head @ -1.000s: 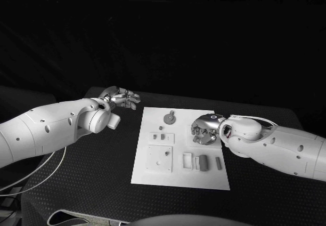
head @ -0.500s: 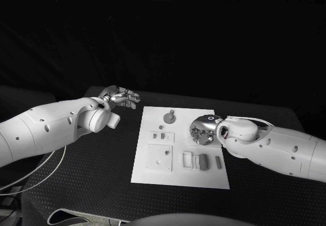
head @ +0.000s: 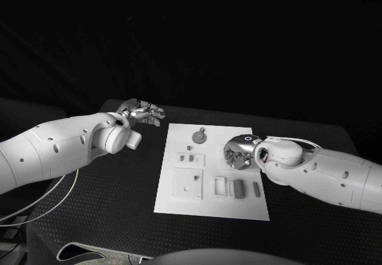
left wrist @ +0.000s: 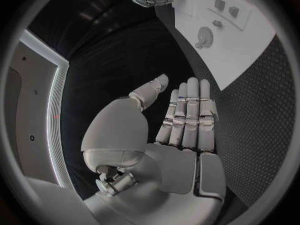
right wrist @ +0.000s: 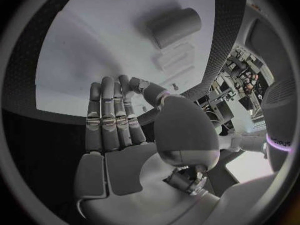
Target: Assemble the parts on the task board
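The white task board (head: 176, 205) lies in the middle of the table. On it I see a round grey gear-like part (head: 199, 136) at the far end, a small grey part (head: 189, 148), a square plate (head: 187, 184) and several upright grey bars (head: 236, 190) near the front. My right hand (head: 237, 153) hovers over the board's right edge, fingers pointing down and holding nothing. Its straight fingers (right wrist: 109, 112) show above the board (right wrist: 87, 60), near a grey block (right wrist: 175, 26). My left hand (head: 142, 113) floats beyond the board's far left corner with flat, empty fingers (left wrist: 187, 117).
The black textured table (head: 104, 193) surrounds the board with room on both sides. A white cable (head: 48, 204) hangs by the left arm. In the left wrist view the board (left wrist: 240, 50) lies ahead of the fingers, with the gear (left wrist: 204, 35) on it.
The right hand has turned slightly and shifted a little toward the board's middle. The left hand has stayed in place. No part has moved.
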You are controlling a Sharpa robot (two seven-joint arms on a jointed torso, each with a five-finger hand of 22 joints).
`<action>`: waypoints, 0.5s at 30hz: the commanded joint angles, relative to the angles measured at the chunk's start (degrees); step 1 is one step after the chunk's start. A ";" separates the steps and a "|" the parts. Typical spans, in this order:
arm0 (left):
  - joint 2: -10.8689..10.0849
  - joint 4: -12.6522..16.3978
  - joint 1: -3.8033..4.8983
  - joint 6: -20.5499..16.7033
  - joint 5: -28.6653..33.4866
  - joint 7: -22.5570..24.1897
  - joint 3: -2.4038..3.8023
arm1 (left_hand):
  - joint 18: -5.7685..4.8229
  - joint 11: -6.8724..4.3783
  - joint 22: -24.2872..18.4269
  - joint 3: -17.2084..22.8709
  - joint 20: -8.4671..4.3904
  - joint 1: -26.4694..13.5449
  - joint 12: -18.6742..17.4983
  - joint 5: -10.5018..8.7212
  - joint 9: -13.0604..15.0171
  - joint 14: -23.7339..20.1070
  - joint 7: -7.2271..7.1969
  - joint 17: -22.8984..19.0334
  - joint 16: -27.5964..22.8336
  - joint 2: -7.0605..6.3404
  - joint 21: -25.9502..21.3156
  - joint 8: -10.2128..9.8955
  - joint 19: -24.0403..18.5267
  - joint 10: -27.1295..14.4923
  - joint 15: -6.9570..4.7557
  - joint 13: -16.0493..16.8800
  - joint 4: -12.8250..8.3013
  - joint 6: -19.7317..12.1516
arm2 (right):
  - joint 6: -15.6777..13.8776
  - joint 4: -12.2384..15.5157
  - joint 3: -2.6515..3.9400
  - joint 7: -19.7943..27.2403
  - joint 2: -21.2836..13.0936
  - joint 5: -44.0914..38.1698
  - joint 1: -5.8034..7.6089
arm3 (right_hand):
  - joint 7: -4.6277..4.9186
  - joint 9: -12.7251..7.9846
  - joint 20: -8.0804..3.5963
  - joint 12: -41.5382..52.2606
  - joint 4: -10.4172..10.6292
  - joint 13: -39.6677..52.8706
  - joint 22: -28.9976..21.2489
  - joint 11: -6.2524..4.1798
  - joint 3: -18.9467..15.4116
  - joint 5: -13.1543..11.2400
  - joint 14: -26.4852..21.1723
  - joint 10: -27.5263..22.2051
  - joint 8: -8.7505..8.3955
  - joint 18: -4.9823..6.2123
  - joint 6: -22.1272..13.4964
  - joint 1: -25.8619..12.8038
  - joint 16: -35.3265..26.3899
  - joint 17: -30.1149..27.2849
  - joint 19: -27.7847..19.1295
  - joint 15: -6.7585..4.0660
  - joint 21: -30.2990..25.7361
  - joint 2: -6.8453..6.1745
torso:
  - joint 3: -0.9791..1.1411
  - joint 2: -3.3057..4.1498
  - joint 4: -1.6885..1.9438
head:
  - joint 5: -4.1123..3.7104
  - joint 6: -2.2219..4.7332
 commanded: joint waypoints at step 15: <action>0.16 -0.07 0.08 0.69 0.13 0.55 0.03 | -0.19 -0.01 -0.06 -0.41 0.26 -0.47 0.18 0.08 -0.08 0.12 0.07 0.17 -0.42 0.06 -0.33 0.37 -0.08 -0.29 0.15 -0.06 0.08 -0.43 | -7.39 0.98 0.01 -0.71 -0.60 -1.28 -0.15 | -2.00 0.61 -1.90 2.17 -0.72 1.54 1.40 -2.09 5.37 0.32 4.24 5.53 2.15 0.77 5.21 -0.16 4.52 1.51 5.05 -2.19 3.40 4.21 | -0.02 -0.01 0.00 | -0.01 0.07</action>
